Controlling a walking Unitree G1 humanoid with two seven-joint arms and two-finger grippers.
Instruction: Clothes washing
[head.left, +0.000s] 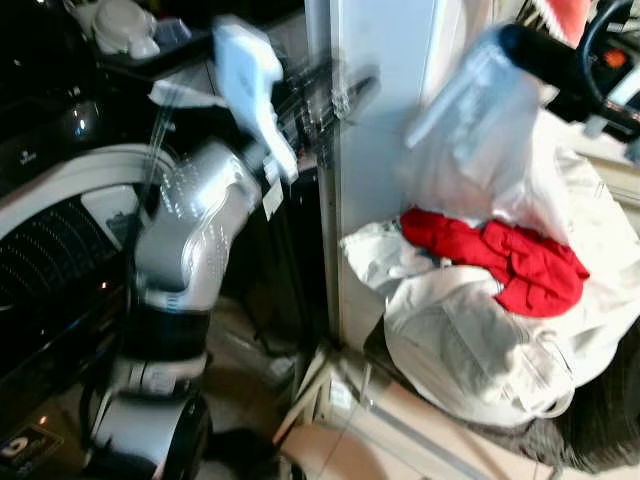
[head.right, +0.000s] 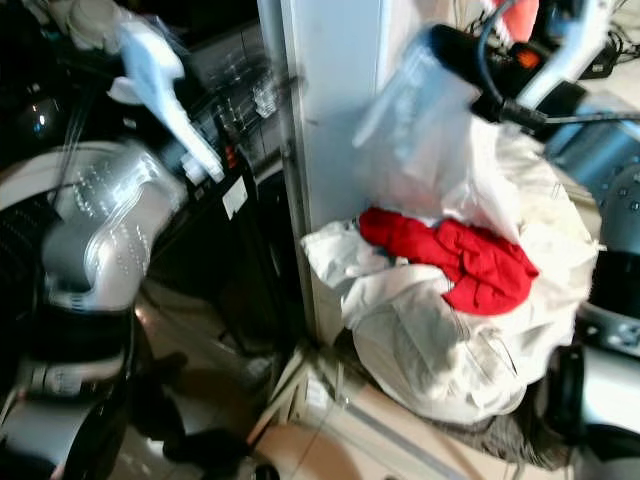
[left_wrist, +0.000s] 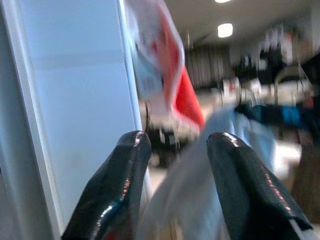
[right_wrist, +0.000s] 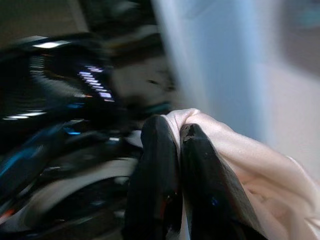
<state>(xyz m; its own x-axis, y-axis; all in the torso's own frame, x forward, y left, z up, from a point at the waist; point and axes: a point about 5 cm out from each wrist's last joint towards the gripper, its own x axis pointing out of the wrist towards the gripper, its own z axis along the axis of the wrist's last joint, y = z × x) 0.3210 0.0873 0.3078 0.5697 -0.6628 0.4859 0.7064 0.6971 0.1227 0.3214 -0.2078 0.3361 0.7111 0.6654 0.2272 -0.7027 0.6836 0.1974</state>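
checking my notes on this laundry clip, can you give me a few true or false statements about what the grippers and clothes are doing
1. The right gripper is pinched shut on a pale cloth. True.
2. The left gripper is clamped on a red garment. False: its fingers stand apart with nothing between them.
3. A red garment lies on top of the white laundry pile. True.
4. The laundry pile sits inside the washing machine. False: it sits outside, beside a pale upright panel.
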